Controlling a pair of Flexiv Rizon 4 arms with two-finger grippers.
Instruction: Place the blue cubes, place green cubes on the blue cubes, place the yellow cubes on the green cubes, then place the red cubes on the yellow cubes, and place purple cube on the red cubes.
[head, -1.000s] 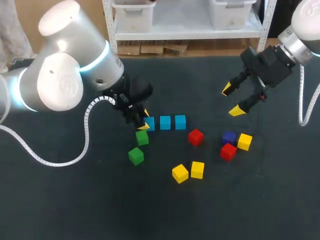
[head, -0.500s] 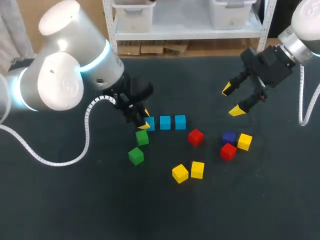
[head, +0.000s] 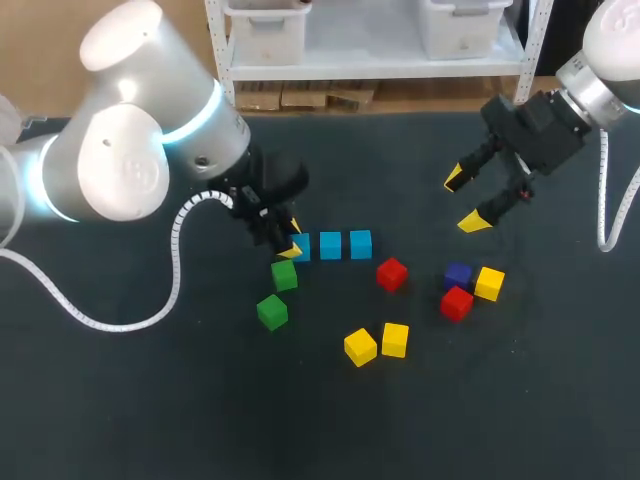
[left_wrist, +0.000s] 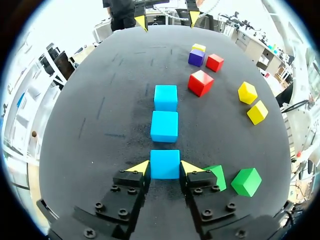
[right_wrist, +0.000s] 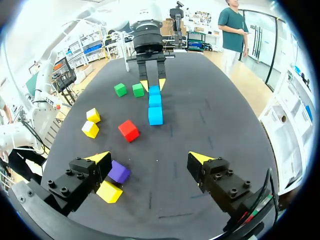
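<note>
Your left tool (left_wrist: 165, 168) looks part open around the nearest blue cube (left_wrist: 165, 161), both tips close to its sides, I think. Two more blue cubes (left_wrist: 164, 126) sit in line straight ahead, green cube (left_wrist: 217, 175) just beside. Your right tool (right_wrist: 150, 159) hangs spread wide, purple cube (right_wrist: 119, 171) by one finger.

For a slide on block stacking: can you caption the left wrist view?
Left hand part open around the nearest blue cube of a row of three, two green cubes beside it.
</note>
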